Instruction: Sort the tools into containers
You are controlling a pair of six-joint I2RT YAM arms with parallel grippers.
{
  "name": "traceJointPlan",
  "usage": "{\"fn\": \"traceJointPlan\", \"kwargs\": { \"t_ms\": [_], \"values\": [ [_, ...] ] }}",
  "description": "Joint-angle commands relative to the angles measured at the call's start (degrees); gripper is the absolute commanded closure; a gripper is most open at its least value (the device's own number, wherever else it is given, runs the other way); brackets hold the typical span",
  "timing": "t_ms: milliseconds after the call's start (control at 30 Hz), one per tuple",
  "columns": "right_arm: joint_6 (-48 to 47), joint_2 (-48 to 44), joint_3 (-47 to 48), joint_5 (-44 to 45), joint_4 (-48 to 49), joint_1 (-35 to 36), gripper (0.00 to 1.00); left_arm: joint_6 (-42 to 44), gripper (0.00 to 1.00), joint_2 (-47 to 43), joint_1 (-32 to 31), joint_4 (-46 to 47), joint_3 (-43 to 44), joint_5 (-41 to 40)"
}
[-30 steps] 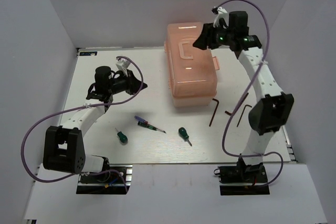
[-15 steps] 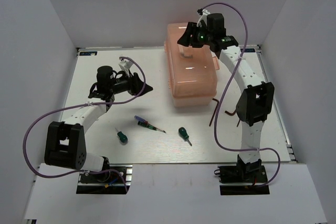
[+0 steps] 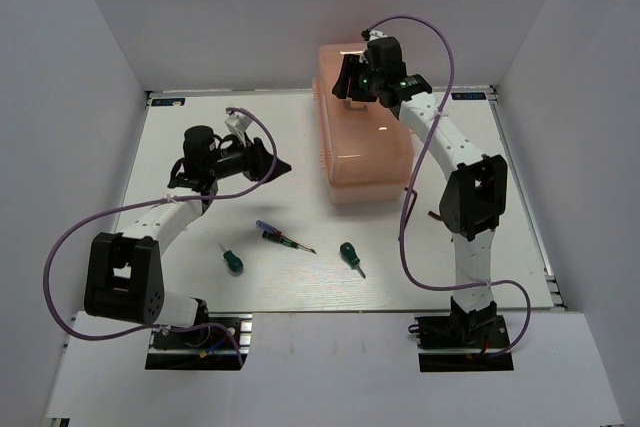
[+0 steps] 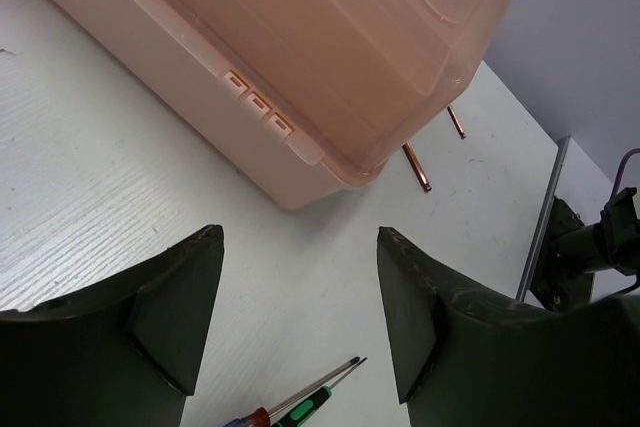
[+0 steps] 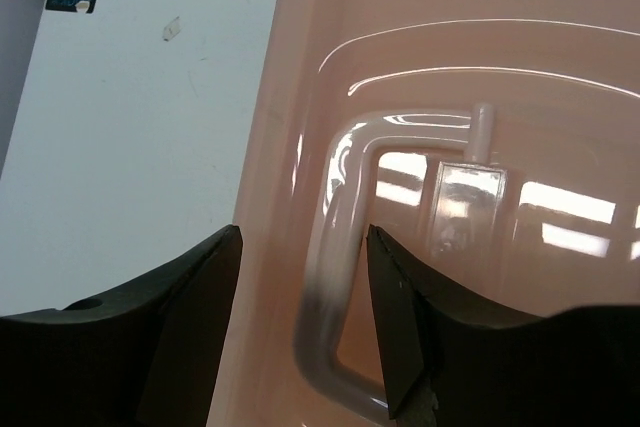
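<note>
The closed peach-pink toolbox stands at the back right. My right gripper hovers over its lid; in the right wrist view the open jaws straddle one side of the lid handle without gripping it. My left gripper is open and empty, left of the toolbox. A slim blue-and-red screwdriver lies mid-table, with a thin green-and-black tool beside it. Two stubby green screwdrivers lie nearer. Two hex keys lie past the toolbox's corner.
The white table is boxed in by grey walls on three sides. The right arm's purple cable hangs across the hex key area. The right arm's base shows at the table's edge in the left wrist view.
My right gripper has swung left over the toolbox lid and now sits at the lid handle. The left arm has barely moved. The tools lie where they were.
</note>
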Motion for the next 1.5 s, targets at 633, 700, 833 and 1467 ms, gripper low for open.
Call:
{"fn": "traceJointPlan", "kwargs": {
  "t_ms": [633, 700, 833, 1467],
  "values": [
    [11.68, -0.26, -1.68, -18.85, 1.36, -2.53, 0.51, -7.29, 0.26, 0.49, -0.15, 11.04, 7.70, -2.70],
    [12.21, -0.78, -1.32, -20.35, 2.15, -2.88, 0.51, -9.23, 0.26, 3.92, -0.67, 12.62, 10.07, -2.70],
    [13.27, -1.31, -1.24, -22.55, 3.12, -3.33, 0.51, -12.83, 0.26, 10.51, -1.99, 15.62, 16.83, -2.70],
    [16.08, -1.66, -1.59, -26.24, 4.35, -4.82, 0.52, -11.17, 0.25, 32.66, -11.22, 4.12, 44.26, -6.12]
  ]
}}
